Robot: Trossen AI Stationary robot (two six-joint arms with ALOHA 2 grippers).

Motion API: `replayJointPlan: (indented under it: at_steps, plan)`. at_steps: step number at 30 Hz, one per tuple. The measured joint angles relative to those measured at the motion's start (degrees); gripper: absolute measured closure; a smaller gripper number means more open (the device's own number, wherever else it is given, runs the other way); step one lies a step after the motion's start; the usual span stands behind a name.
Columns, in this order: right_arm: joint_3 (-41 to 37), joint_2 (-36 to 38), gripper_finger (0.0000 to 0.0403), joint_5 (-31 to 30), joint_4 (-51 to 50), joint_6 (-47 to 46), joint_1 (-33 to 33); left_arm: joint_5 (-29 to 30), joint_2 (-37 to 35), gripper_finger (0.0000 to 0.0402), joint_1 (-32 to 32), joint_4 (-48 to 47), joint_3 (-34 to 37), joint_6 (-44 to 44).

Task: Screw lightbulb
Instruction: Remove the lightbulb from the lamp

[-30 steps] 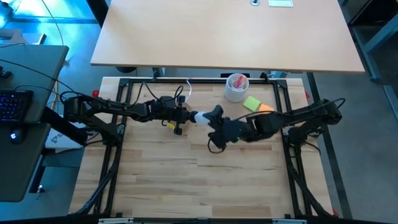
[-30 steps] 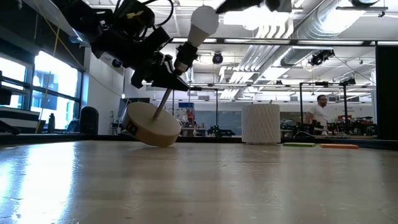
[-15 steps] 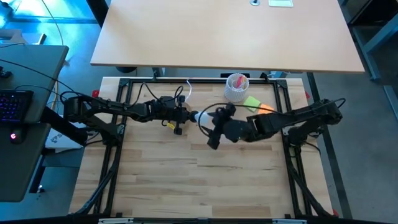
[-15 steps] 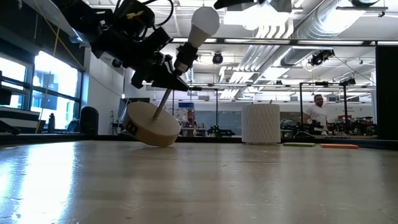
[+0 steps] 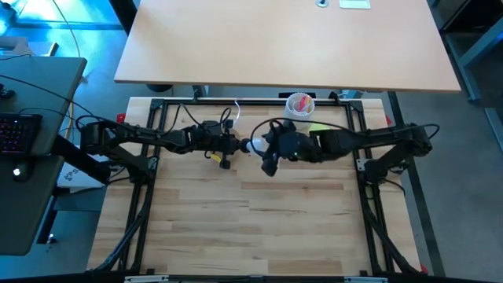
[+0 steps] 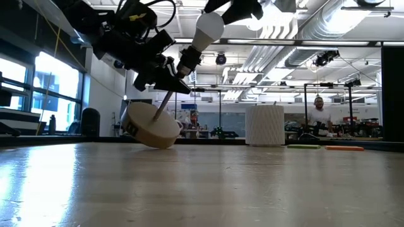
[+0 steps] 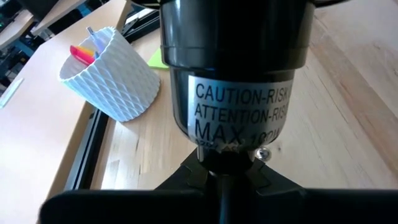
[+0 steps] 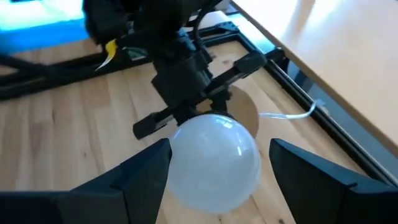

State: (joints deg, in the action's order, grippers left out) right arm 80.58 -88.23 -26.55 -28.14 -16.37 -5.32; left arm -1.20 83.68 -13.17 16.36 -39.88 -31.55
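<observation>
Behind, white cup (image 5: 299, 105) stands clear; right gripper (image 8: 214, 163) grips lightbulb (image 8: 214, 162), left gripper (image 6: 165, 79) clamps socket (image 7: 233, 74).

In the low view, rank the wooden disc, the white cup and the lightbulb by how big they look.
1. Wooden disc and white cup: they look about alike, and the disc seems nearer the camera, so no ranking between them.
2. Lightbulb: clearly the smallest.

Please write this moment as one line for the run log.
left gripper: holds black socket, lamp tilted | right gripper: closed on lightbulb | lightbulb: seated in socket | wooden disc: edge on table
</observation>
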Motion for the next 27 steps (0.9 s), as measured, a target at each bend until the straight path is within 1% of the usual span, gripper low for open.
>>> replayJointPlan:
  at_steps: [3,6,8,10,14,16,18,20,22,24,26,27]
  plan:
    - [0.0,0.0,0.0130,2.5,-0.1,4.9,0.9,-0.1,0.0,0.0380,0.0,0.0,0.0,-0.1]
    - [0.0,0.0,0.0130,3.2,-0.3,15.9,1.3,-0.2,0.0,0.0380,0.0,-0.2,0.1,-0.1]
    - [0.0,0.0,0.0130,3.2,-0.4,26.6,1.3,-0.3,0.0,0.0380,0.0,-0.3,0.1,0.0]
    - [0.0,0.0,0.0130,3.2,-0.4,39.4,1.2,-0.4,0.0,0.0380,0.0,-0.5,0.1,0.0]
    - [0.0,-0.1,0.0130,2.8,-1.3,69.2,0.2,-0.4,0.0,0.0380,0.0,-0.8,0.1,0.3]
    - [-0.1,-0.2,0.0130,0.1,-1.3,81.9,-1.2,-0.5,0.0,0.0380,0.0,-0.9,0.1,0.3]
    - [-0.1,-0.2,0.0130,-3.9,0.9,87.6,-2.9,-0.8,0.0,0.0380,0.0,-0.8,0.1,0.5]
    - [-0.1,-0.2,0.0130,-7.7,3.2,87.6,-4.8,-1.3,0.0,0.0380,0.1,-0.7,0.1,0.3]
    - [-0.1,0.2,0.0130,-11.3,4.5,82.2,-6.8,-1.7,0.0,0.0381,0.2,-1.0,0.1,0.0]
    - [-0.1,0.7,0.0130,-15.3,5.1,70.5,-8.4,-1.7,0.0,0.0381,0.2,-0.7,0.1,0.0]
    - [-0.1,0.9,0.0130,-20.3,4.0,54.1,-9.9,-1.5,0.0,0.0381,0.2,-0.6,0.0,0.0]
    - [-0.1,1.1,0.0130,-21.6,2.9,46.2,-10.3,-1.4,0.0,0.0381,0.2,-0.7,0.0,0.0]
